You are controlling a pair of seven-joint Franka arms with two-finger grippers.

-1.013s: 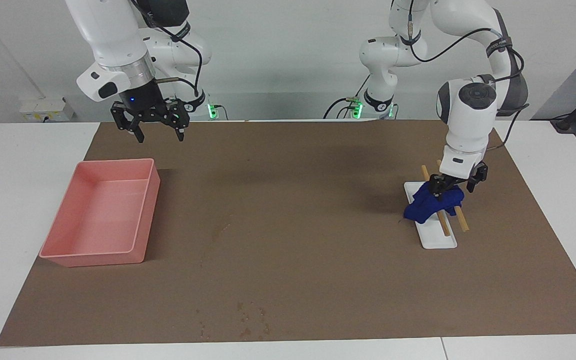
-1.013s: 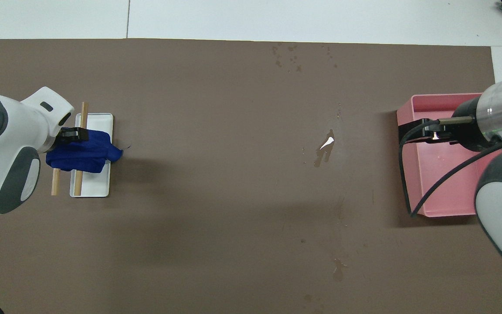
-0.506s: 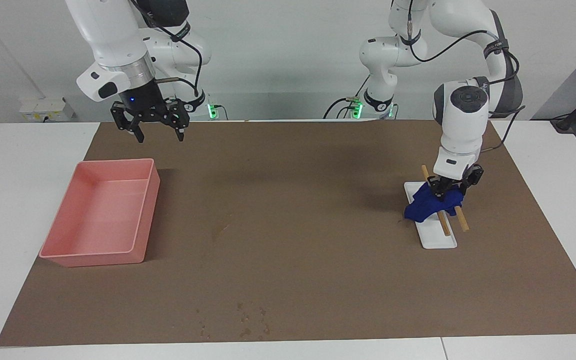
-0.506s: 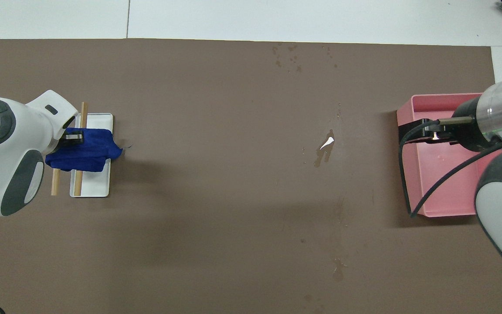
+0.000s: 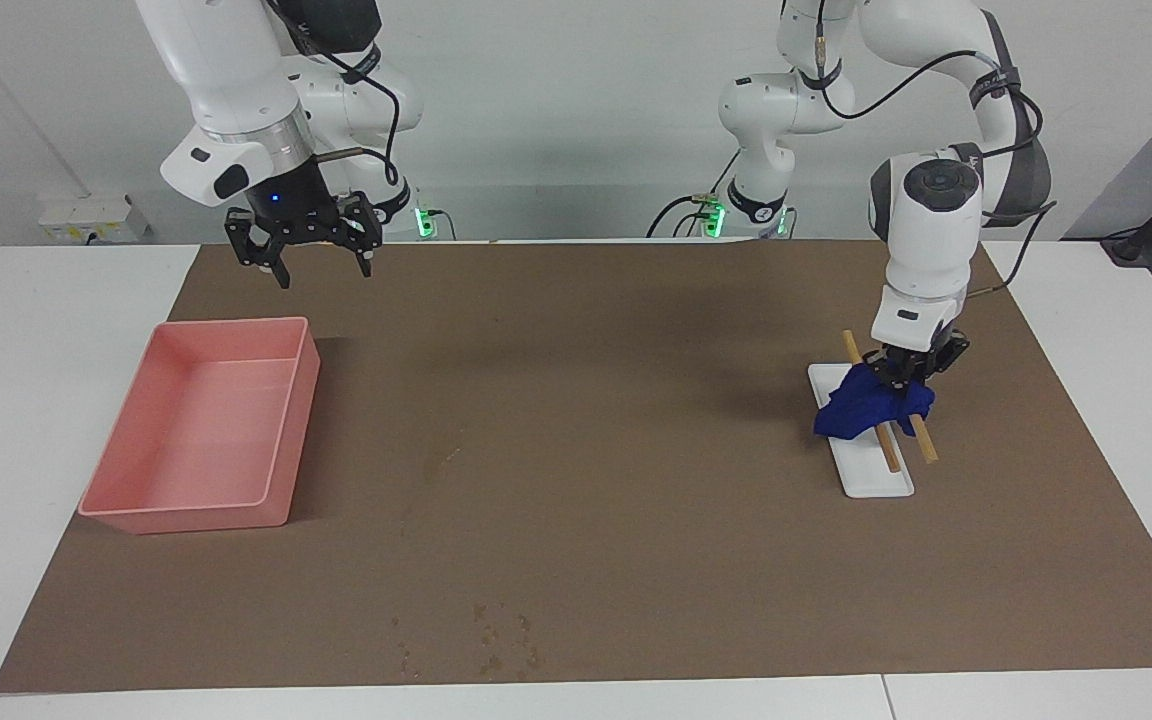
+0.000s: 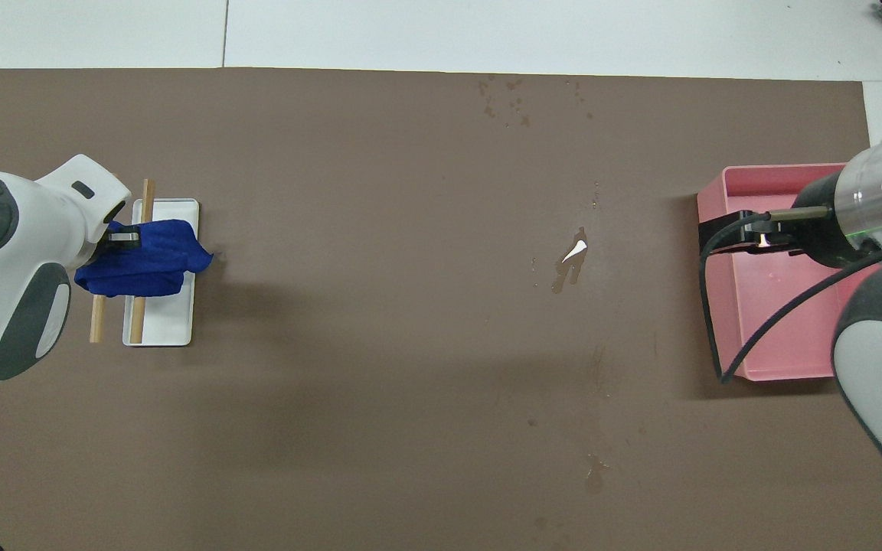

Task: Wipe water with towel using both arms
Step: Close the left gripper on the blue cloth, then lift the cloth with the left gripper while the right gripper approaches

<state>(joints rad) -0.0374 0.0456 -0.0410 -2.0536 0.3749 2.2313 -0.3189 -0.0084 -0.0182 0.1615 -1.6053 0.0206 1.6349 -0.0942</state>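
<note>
Left gripper (image 5: 901, 372): mine, low over the small deep-blue folded cloth towel (image 5: 866, 408), fingers pinched on its upper folds at the end nearer me.
Towel: bunched over the two thin wooden rods (image 5: 884, 447) on the flat white rectangular tray (image 5: 871, 478), at the left arm's end of the brown mat (image 5: 636, 520); most of the cloth hangs toward 7 o'clock from my fingers in the facing view.
Right gripper (image 5: 317, 255): mine, up in the air near the pink tray, fingers spread wide, holding nothing, waiting. In the facing view the pink rectangular plastic tray (image 5: 286, 430) lies toward 7 o'clock below it.
Water (image 6: 576, 251): pale glossy streak on the mat, between towel and pink tray and closer to the tray; at 3 o'clock from the towel in the overhead view, well apart from both grippers.
</note>
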